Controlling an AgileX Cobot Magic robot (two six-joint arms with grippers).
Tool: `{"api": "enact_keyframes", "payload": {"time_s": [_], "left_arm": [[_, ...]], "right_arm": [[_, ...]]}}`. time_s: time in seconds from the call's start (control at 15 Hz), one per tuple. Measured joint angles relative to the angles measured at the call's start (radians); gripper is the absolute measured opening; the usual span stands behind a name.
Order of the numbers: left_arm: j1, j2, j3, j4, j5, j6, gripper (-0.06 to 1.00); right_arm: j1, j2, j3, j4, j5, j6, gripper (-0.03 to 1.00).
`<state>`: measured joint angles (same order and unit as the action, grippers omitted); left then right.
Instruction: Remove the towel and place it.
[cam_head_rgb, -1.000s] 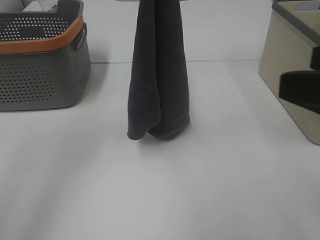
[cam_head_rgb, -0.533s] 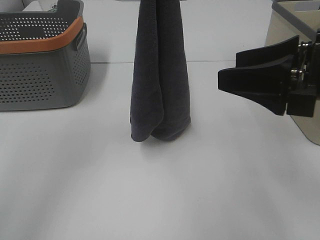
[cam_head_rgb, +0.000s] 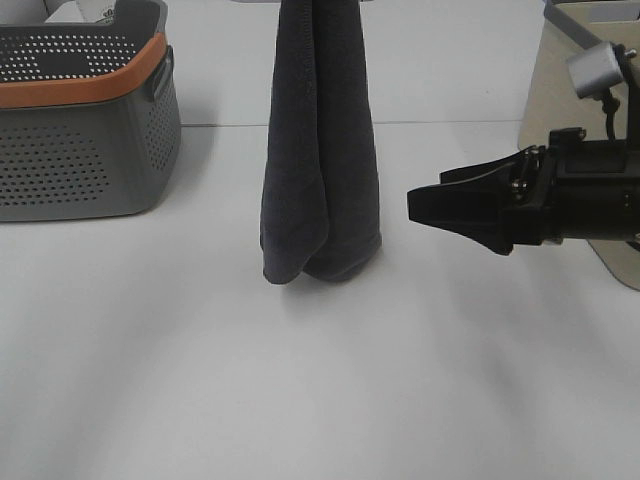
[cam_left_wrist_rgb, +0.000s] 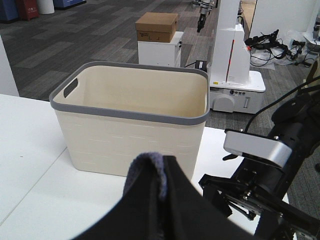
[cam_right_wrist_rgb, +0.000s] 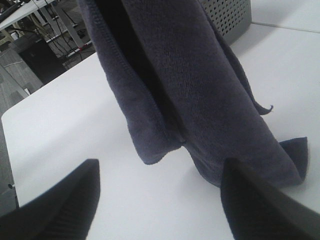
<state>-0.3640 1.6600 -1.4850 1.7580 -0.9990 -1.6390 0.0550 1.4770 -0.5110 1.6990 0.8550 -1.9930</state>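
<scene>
Exterior high view:
- The towel (cam_head_rgb: 320, 150) hangs as a vertical folded column from 12 o'clock, its top cut off by the frame. Its lower end sits at centre and looks to be just touching the tabletop (cam_head_rgb: 300, 400).
- The right gripper (cam_head_rgb: 420, 205) reaches in from 3 o'clock, level with the lower part of the towel. It points at the towel and is near it but not touching.
- A grey perforated basket (cam_head_rgb: 80, 120) with an orange rim is at 10 o'clock.
- A beige basket (cam_head_rgb: 565, 120) is at 2 o'clock, behind the right arm.

Right wrist view:
- The jaws are released and spread wide, with nothing held.
- The 2 dark fingers (cam_right_wrist_rgb: 60, 200) flank the towel's bottom folds, clear of the cloth.
- A towel corner lies flat on the tabletop.

Left wrist view:
- The left gripper (cam_left_wrist_rgb: 162, 200) has cloth bunched right at the jaws. They read as clenched on the towel's top end, holding it up.
- The beige basket has a grey rim and stands on the tabletop beyond.
- The right arm (cam_left_wrist_rgb: 260, 190) shows beside that basket.
</scene>
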Motion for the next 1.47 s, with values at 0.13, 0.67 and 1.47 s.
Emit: {"api": "enact_keyframes", "payload": {"time_s": [0.13, 0.67, 1.47], "left_arm": [[0.0, 0.0, 0.0, 0.0, 0.0, 0.0, 0.0], [0.0, 0.0, 0.0, 0.0, 0.0, 0.0, 0.0], [0.0, 0.002, 0.0, 0.0, 0.0, 0.0, 0.0]], "right_arm": [[0.036, 0.068, -0.001, 0.036, 0.0, -0.047, 0.67], [0.235, 0.274, -0.127, 0.04, -0.187, -0.166, 0.67], [0.235, 0.406, -0.258, 0.043, -0.027, -0.125, 0.67]]}}
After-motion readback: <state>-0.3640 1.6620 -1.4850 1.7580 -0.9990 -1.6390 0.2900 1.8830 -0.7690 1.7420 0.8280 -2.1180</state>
